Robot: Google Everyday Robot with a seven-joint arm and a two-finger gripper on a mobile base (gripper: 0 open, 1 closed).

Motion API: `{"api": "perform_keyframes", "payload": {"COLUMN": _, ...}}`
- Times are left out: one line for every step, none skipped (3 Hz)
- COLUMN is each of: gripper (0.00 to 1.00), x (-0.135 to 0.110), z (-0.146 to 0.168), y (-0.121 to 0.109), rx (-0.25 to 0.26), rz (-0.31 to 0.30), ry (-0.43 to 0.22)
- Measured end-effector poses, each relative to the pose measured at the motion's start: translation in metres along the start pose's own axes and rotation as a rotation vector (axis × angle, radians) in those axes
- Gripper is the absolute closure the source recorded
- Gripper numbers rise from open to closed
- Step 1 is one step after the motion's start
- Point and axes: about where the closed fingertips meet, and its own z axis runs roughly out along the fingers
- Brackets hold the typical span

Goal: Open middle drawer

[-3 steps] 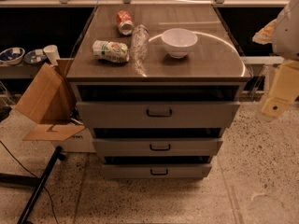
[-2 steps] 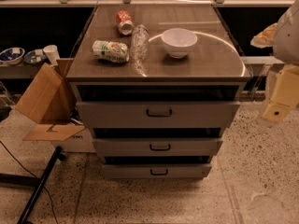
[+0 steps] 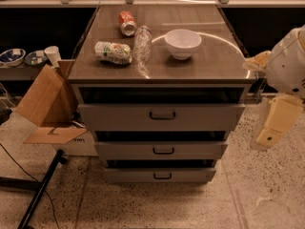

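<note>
Lower and a shade nearer the cabinet than a second ago, the cream-coloured gripper (image 3: 272, 125) hangs at the right edge of view, well apart from every drawer; whether it is open or closed I cannot tell. I judge it is coming level with the middle drawer (image 3: 190, 150), the wide grey flat-fronted one with a small black bracket handle, between a taller front above and a narrower one below. It looks shut, so its contents are hidden. On the brown worktop (image 3: 214, 66), a white round bowl (image 3: 182, 43) looks empty, and a clear plastic bottle (image 3: 142, 44) lies beside it.
</note>
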Motion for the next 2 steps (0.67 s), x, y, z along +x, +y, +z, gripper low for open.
{"api": "perform_keyframes", "payload": {"gripper": 0.00, "x": -0.004, "z": 0.048, "y": 0.015, "rx": -0.055, "rz": 0.029, "ry": -0.071}}
{"api": "perform_keyframes", "payload": {"gripper": 0.00, "x": -0.006, "z": 0.087, "y": 0.023, "rx": -0.104, "rz": 0.058, "ry": -0.121}}
